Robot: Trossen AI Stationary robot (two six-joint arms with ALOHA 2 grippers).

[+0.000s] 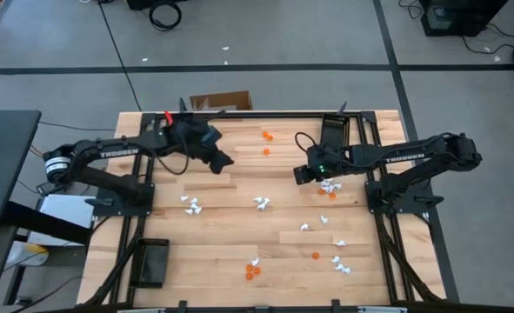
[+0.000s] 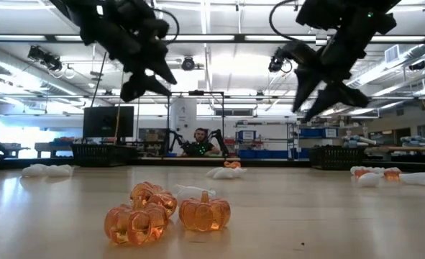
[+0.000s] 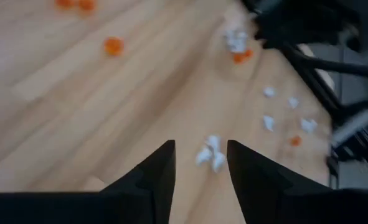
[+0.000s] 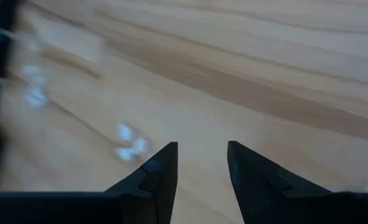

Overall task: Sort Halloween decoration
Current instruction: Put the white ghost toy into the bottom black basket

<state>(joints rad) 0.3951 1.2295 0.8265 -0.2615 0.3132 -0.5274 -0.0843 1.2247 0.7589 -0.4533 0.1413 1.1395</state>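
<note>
The Halloween decoration lies scattered over the wooden table (image 1: 239, 235): white trinkets (image 1: 261, 203), (image 1: 191, 204), (image 1: 328, 185), and orange pumpkins (image 1: 267, 136), (image 1: 252, 272), (image 2: 201, 212). My left gripper (image 1: 223, 162) hangs open above the far left of the table, with nothing between its fingers (image 3: 200, 158). A white cluster (image 3: 210, 152) shows on the table beyond them. My right gripper (image 1: 302, 174) hangs open above the table's right half, also with nothing in it (image 4: 202, 158). It is beside a white and orange cluster (image 1: 330, 189). Both stand well clear of the surface (image 2: 147, 85), (image 2: 326, 101).
A small black tray (image 1: 150, 261) sits at the near left corner and another (image 1: 335, 130) at the far right edge. A cardboard box (image 1: 222, 102) stands behind the far edge. More white pieces (image 1: 339, 261) and an orange one (image 1: 316, 256) lie near right.
</note>
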